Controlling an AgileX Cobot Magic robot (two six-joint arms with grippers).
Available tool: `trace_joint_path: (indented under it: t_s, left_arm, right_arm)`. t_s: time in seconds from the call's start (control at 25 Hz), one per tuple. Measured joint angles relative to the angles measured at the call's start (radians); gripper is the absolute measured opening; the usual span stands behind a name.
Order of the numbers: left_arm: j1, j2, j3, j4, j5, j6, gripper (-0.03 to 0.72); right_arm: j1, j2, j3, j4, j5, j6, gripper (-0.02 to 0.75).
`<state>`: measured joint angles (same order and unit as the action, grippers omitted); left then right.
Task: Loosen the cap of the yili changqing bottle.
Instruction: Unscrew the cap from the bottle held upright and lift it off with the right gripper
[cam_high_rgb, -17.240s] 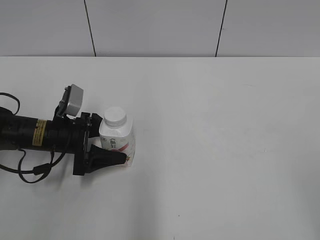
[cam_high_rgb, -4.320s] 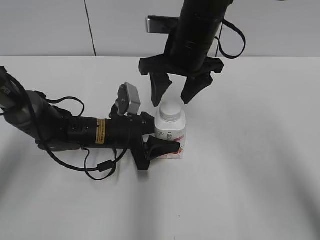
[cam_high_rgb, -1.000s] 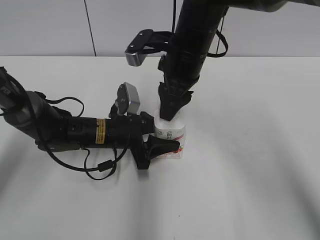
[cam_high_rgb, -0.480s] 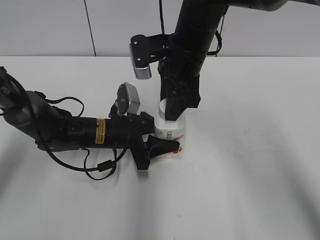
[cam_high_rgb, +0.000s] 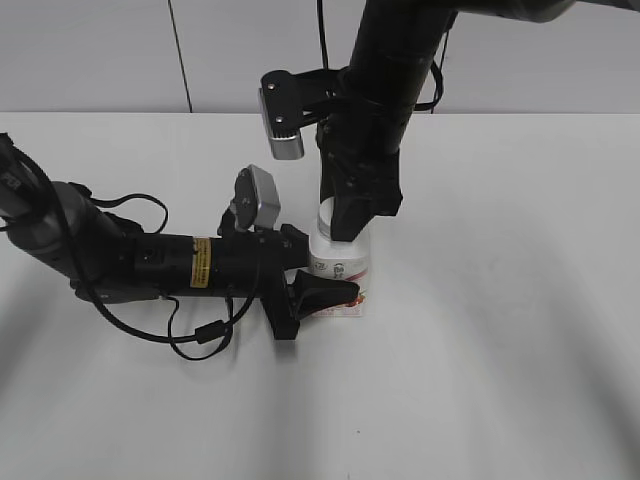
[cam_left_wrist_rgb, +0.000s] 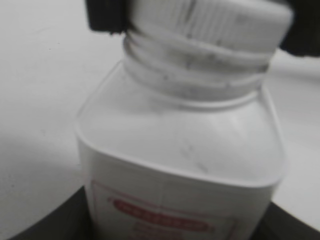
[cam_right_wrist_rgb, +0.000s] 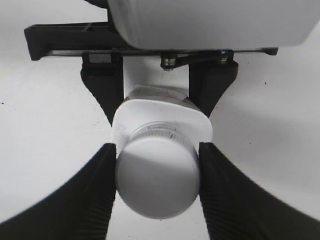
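Observation:
The yili changqing bottle (cam_high_rgb: 340, 278) stands upright on the white table, white with a pink and red label. My left gripper (cam_high_rgb: 315, 285) lies along the table from the left and is shut on the bottle's body, which fills the left wrist view (cam_left_wrist_rgb: 180, 165). My right gripper (cam_high_rgb: 343, 212) comes straight down from above and is shut on the white screw cap (cam_right_wrist_rgb: 158, 176); its two black ribbed fingers press the cap's sides. The cap's ribbed edge (cam_left_wrist_rgb: 210, 22) shows between dark fingers at the top of the left wrist view. In the exterior view the cap is mostly hidden by the right fingers.
The white table (cam_high_rgb: 500, 330) runs to a grey panelled wall (cam_high_rgb: 300, 50) at the back. The left arm's black body and cables (cam_high_rgb: 130, 265) lie on the table at the left. The right arm's wrist camera (cam_high_rgb: 283, 110) juts out to the left above the bottle.
The right gripper has come into view and down over the cap. The bottle and left arm have moved to the right.

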<state>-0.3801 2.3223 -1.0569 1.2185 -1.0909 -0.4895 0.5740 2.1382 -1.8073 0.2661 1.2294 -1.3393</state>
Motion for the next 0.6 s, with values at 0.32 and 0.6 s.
trace_joint_path:
  t_s: [0.32, 0.6]
  left_arm:
    - [0.000, 0.000, 0.000, 0.013, -0.005, 0.000, 0.397]
    - [0.000, 0.000, 0.000, 0.020, -0.007, 0.000, 0.394]
  right_arm:
    - [0.000, 0.000, 0.001, 0.004, -0.001, 0.001, 0.470]
    - [0.000, 0.000, 0.001, 0.036, -0.002, 0.028, 0.571]
